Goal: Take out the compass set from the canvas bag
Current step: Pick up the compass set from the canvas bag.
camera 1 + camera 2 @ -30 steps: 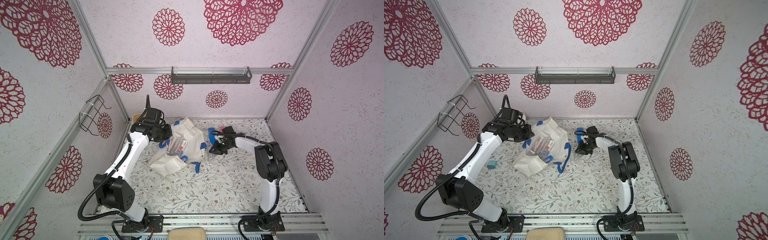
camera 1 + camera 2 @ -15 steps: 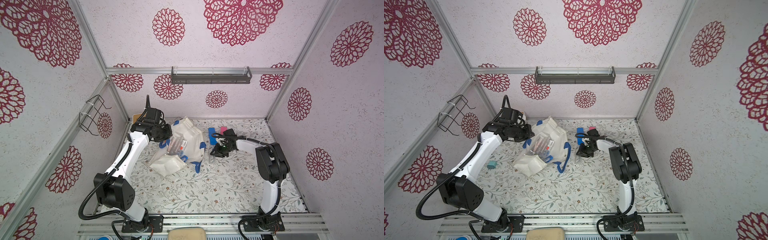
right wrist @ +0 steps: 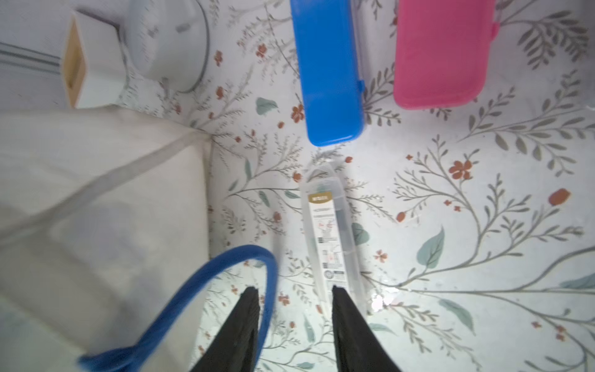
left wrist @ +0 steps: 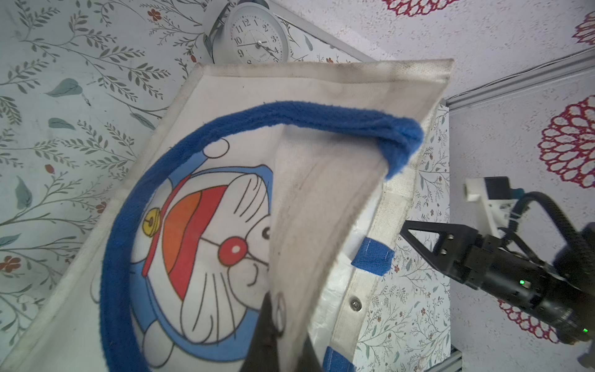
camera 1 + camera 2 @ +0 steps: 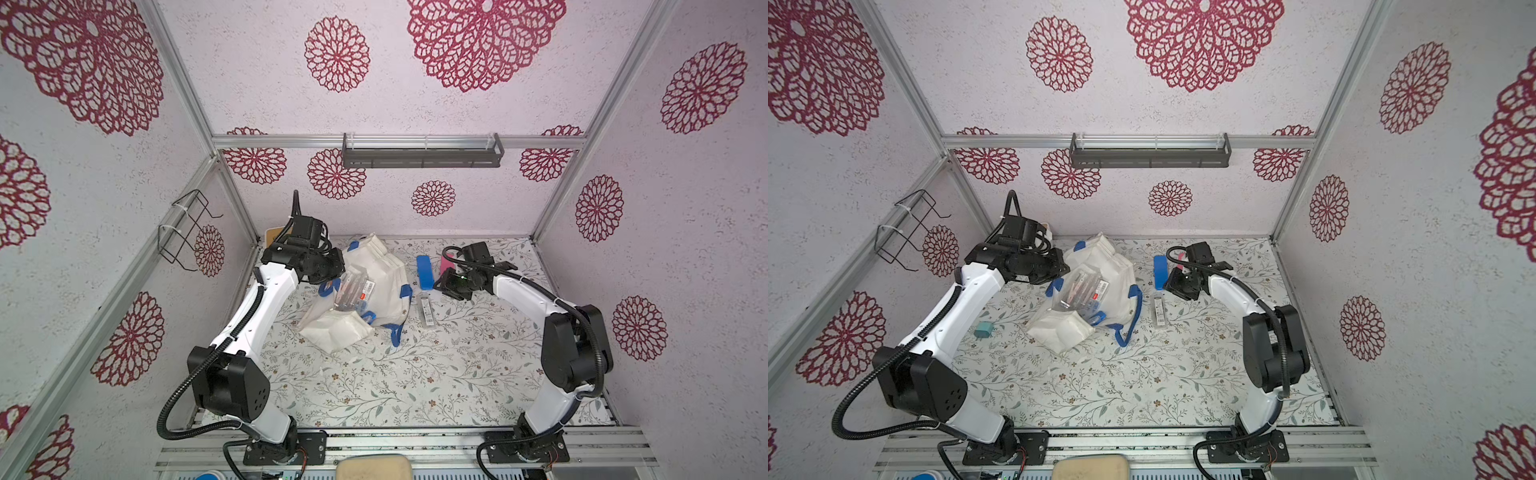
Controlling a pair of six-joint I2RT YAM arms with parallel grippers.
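The off-white canvas bag (image 5: 386, 282) (image 5: 1121, 274) lies slumped on the table, blue handles trailing. My left gripper (image 4: 286, 341) is shut on the bag's rim (image 4: 322, 193) and holds the mouth up. A wider clear box of metal tools (image 5: 353, 291) shows in that mouth. A narrow clear case with a white label (image 5: 428, 309) (image 3: 328, 232), seemingly the compass set, lies flat on the table just right of the bag. My right gripper (image 3: 294, 290) (image 5: 440, 284) hovers open at the case's far end, gripping nothing. A blue handle strap (image 3: 251, 257) loops past one finger.
A blue pencil case (image 3: 331, 71) and a pink case (image 3: 444, 54) lie behind the narrow case. A white alarm clock (image 4: 257, 35) and a small box (image 3: 90, 61) stand at the back left corner. A teal item (image 5: 983, 330) lies by the left arm.
My right gripper has opened and drawn back a little, leaving the narrow clear case on the table. The left gripper and the bag have not moved.
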